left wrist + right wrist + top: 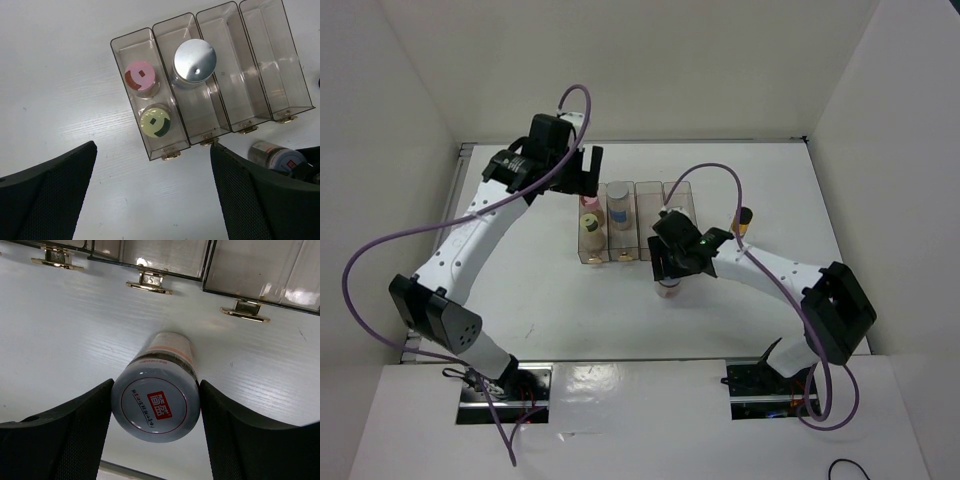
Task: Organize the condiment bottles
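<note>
- Standing upright on the tabletop, the short jar with the red-marked white lid sits just in front of the row of clear bins, near their gold latches.
- It looks rigid and light, probably glass or hard plastic. The smooth round lid could slip or twist, so a grip across the widest part, lid rim or shoulder, seems best. Kept level, it should not tip.
- The right tool straddles it, one pad against each side of the lid, to all appearance gripping it.
- The pink-capped bottle and pale-yellow-capped bottle share the end bin. The silver-grey-capped bottle stands in the bin beside it, and the other two bins hold no bottle.
- The slim dark bottle with the yellow band stands on the tabletop beyond the row's far end.
- The left tool hangs above the bins, jaws wide apart, holding nothing.
</note>
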Available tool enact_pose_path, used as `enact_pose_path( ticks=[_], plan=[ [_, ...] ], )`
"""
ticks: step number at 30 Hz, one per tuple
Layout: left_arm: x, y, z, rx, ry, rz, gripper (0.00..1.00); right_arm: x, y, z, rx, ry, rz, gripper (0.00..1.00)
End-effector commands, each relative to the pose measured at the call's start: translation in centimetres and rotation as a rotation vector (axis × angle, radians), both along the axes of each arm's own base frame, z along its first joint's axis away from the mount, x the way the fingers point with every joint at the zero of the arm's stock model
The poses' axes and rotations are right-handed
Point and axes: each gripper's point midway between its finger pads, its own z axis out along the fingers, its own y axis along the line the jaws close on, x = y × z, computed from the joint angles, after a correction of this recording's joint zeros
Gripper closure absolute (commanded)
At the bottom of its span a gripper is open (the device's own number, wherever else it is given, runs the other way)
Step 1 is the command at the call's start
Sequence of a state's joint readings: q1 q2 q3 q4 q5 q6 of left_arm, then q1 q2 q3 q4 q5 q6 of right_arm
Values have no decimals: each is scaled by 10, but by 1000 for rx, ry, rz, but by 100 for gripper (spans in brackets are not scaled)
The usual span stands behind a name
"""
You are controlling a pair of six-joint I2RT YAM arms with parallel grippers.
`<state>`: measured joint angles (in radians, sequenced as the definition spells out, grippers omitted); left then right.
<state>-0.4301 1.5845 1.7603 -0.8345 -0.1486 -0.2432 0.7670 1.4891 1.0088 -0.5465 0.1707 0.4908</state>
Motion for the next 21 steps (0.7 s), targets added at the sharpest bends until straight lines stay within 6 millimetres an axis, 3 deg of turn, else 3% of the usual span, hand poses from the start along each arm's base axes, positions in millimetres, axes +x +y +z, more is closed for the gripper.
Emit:
enact_pose_path(
  ticks=[1,6,14,17,21],
  plan=[
    [-3,10,21,-57,-72,32,0,-5,10,3,0,18,2,70],
    [-11,39,10,-44,-63,118,0,-5,19,48,60,-43,11,72],
    [-28,89,-42,-69,35,240,0,18,32,128,132,-188,26,76],
    [-30,102,-58,-74,60,263,0,27,34,150,133,-236,31,77],
    [-30,109,-69,-85,79,268,0,47,35,155,87,-261,12,79]
  ],
)
